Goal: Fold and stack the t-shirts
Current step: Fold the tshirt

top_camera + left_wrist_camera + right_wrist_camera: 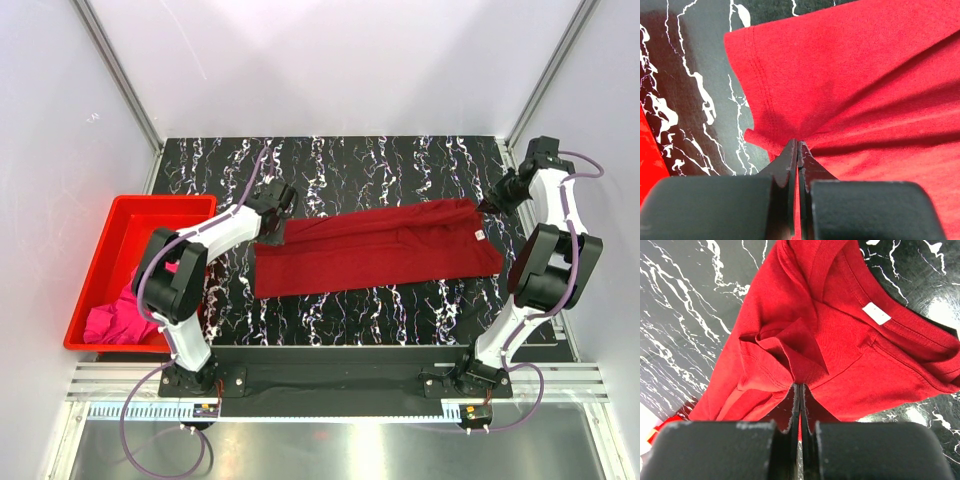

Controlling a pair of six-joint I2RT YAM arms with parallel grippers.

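The only tag I can spot is the small white neck label (pixel 876 313), sewn just inside the collar of the crimson t-shirt (pixel 375 250). It is too small and pale for me to make out any writing on it. Nothing else here carries a brand or lettering that I can read.

The crimson t-shirt lies stretched in a long band across the middle of the black, white-veined table (pixel 400 160), with its right end a little farther back than its left. It looks folded lengthwise. Soft creases run along it, and the collar end points toward the right arm.

The left gripper (pixel 798 146) has its jaws pressed tight together on the cloth at the shirt's left end, just beside a double-stitched edge. A small roll of fabric bunches up next to the tips. The right gripper (pixel 800 388) is clamped the same way at the collar end, pinching a folded flap of cloth below the neckline.

Over at the left edge of the table sits a red plastic bin (pixel 118 207). The pink t-shirt (pixel 115 320) is crumpled in its near corner, well apart from the crimson one.
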